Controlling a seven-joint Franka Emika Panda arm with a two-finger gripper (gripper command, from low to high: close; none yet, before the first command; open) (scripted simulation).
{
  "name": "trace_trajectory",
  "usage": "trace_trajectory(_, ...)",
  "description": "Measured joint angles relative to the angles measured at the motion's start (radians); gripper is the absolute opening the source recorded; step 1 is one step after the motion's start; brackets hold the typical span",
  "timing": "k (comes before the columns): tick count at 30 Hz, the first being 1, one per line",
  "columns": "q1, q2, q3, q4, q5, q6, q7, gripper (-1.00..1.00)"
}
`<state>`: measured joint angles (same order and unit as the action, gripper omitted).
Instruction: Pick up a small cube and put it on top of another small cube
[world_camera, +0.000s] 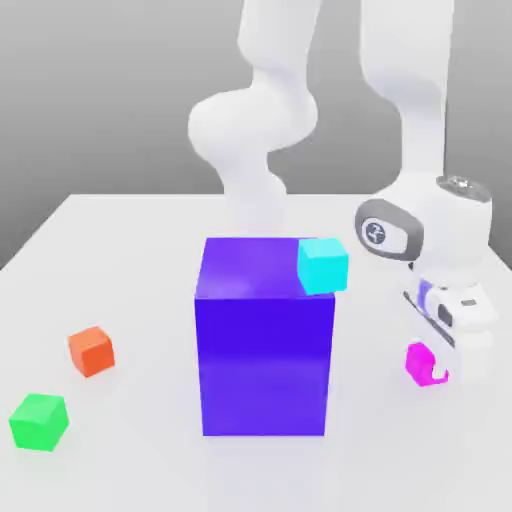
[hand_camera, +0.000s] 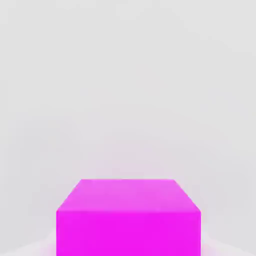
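Right now the pincer (world_camera: 440, 368) is down at the tabletop (world_camera: 130, 250) near its edge on the exterior view's right, fingers drawn in narrow and clamped on the small magenta cube (world_camera: 420, 362). In that view the cube sits low against the surface, partly covered by a white finger; I can't tell whether it is touching the tabletop or just off it. The hand view has the magenta cube (hand_camera: 128, 217) close up, top face and one side face visible, pale tabletop (hand_camera: 128, 75) behind it. The green cube (world_camera: 39, 421) sits well apart, toward the near corner on the exterior view's left, nothing on top of it. An orange cube (world_camera: 91, 351) is near the green one, a bit farther back. A big blue-purple block (world_camera: 264, 340) stands mid-tabletop between the green cube and the pincer. A cyan cube (world_camera: 323, 265) shows at the block's upper corner on the exterior view's right; whether it rests on the block or sits behind it, I can't tell. The white arm (world_camera: 250, 130) comes down from behind the block.
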<state>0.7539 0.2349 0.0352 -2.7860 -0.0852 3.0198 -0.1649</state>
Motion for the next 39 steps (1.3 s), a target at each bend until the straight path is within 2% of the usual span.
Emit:
trace_trajectory(5, -0.015, -0.166, 0.031, -0.028, 0.057, -0.137, -0.041, -1.0)
trace_trajectory(6, -0.013, -0.165, 0.028, -0.007, 0.04, -0.149, -0.029, -1.0)
trace_trajectory(13, -0.089, -0.027, -0.08, 0.231, -0.055, -0.205, -0.046, -1.0)
trace_trajectory(19, -0.283, 0.08, -0.21, 0.413, -0.057, -0.277, -0.194, -1.0)
trace_trajectory(29, -0.59, 0.012, -0.364, 0.381, 0.029, -0.362, -0.455, -1.0)
trace_trajectory(39, -0.871, -0.091, -0.519, 0.317, 0.179, -0.423, -0.756, -1.0)
